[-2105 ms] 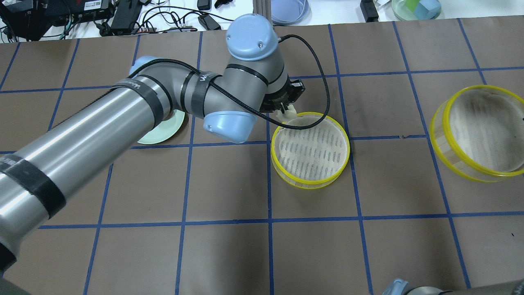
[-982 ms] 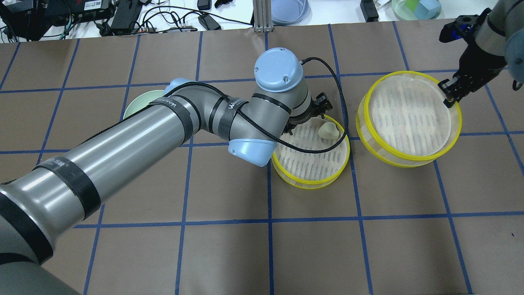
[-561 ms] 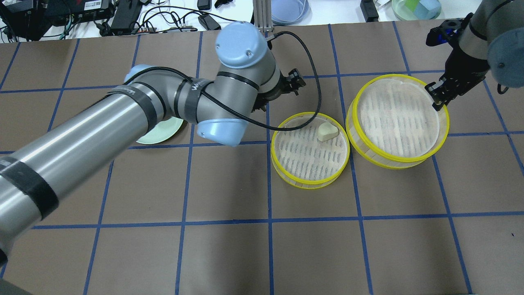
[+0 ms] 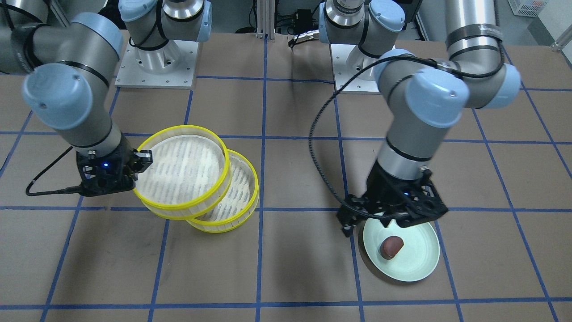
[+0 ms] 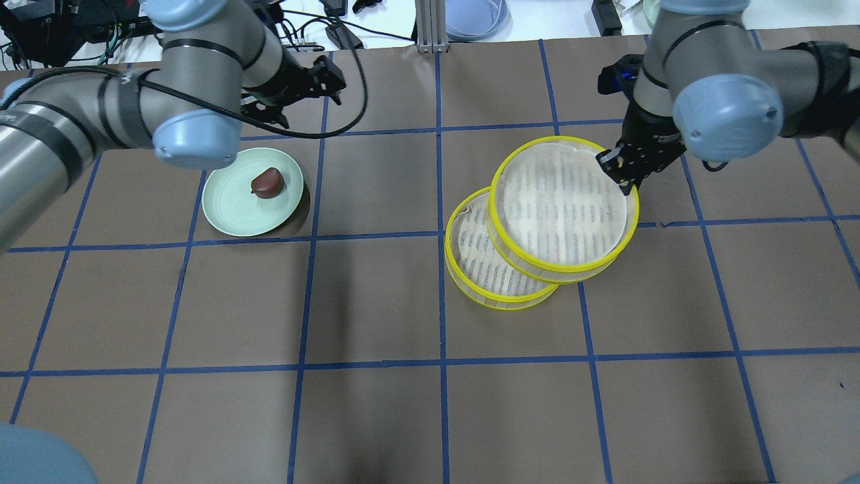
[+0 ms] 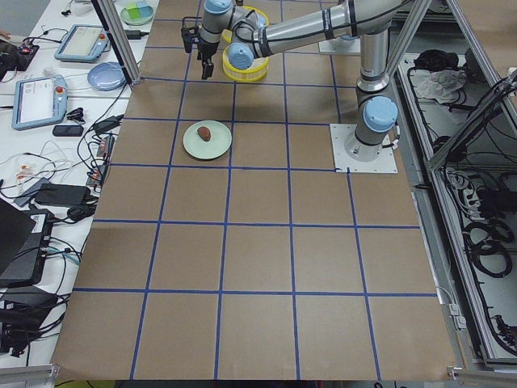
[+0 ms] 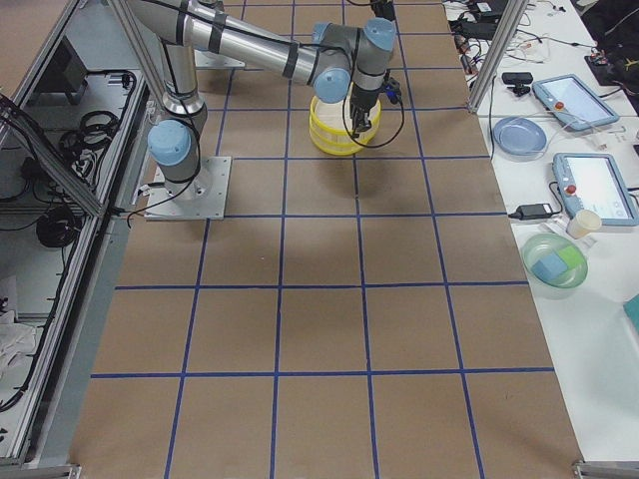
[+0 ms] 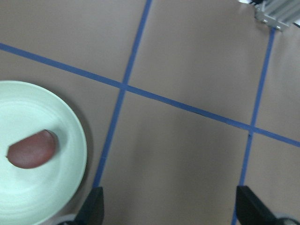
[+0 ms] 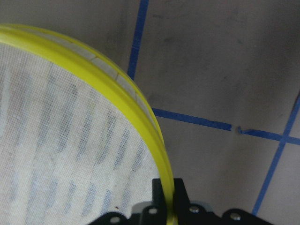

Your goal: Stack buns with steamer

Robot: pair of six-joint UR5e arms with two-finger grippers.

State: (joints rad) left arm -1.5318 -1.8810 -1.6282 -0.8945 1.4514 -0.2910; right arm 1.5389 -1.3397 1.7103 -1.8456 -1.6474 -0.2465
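A dark reddish-brown bun lies on the pale green plate, also in the front view and the left wrist view. My left gripper is open and empty, over bare table just beside the plate. My right gripper is shut on the rim of the upper yellow steamer, seen close in the right wrist view. It holds it tilted, partly over the lower steamer. The cream-white bun is hidden under the upper steamer.
Blue tape lines grid the brown table. Cables, a power brick and a blue dish lie along the far edge. The right arm's elbow hangs over the table's far right.
My left arm has swung left from the steamer to the plate. My right arm has carried the second steamer left, over the first one, covering the cream-white bun.
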